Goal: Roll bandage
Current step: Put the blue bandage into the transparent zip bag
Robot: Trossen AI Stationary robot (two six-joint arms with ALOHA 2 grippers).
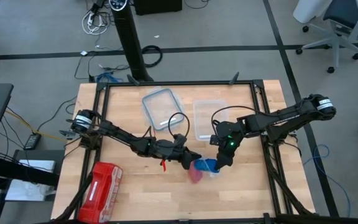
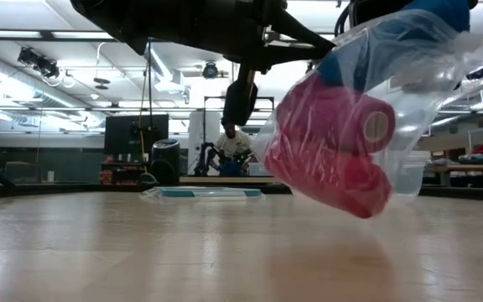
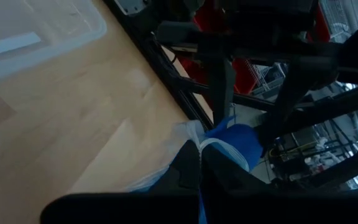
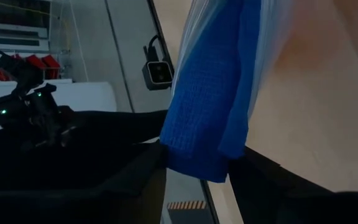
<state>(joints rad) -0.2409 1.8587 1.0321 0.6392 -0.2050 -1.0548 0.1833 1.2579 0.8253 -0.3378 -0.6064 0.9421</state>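
A clear plastic bag (image 2: 409,126) with pink-red rolls (image 2: 334,151) inside hangs just above the table's middle. The blue bandage (image 4: 210,87), a folded soft band, sticks out of the bag's mouth; it also shows as blue in the high view (image 1: 211,165). My left gripper (image 1: 194,160) comes in from the table's left and is shut on the bag. My right gripper (image 1: 219,164) comes in from the right, slanting down, and is shut on the bandage. My left gripper pinches the bag's plastic at its mouth edge (image 3: 188,134) between its shut fingers, coming nearly level from the table's left. The bag hangs below and beside the fingers, clear of the table. My right gripper pinches the bandage's free end (image 4: 194,158) between its two fingers (image 4: 135,171), slanting down from the table's right. Several folded layers lie between the fingers. The rest of the band runs from the fingers into the bag's mouth.
Two clear plastic containers (image 1: 161,107) (image 1: 209,118) lie toward the far edge. A red plastic-wrapped pack (image 1: 104,186) lies near the front left corner. The black frame (image 1: 179,84) borders the table. A person (image 2: 233,144) sits in the room beyond.
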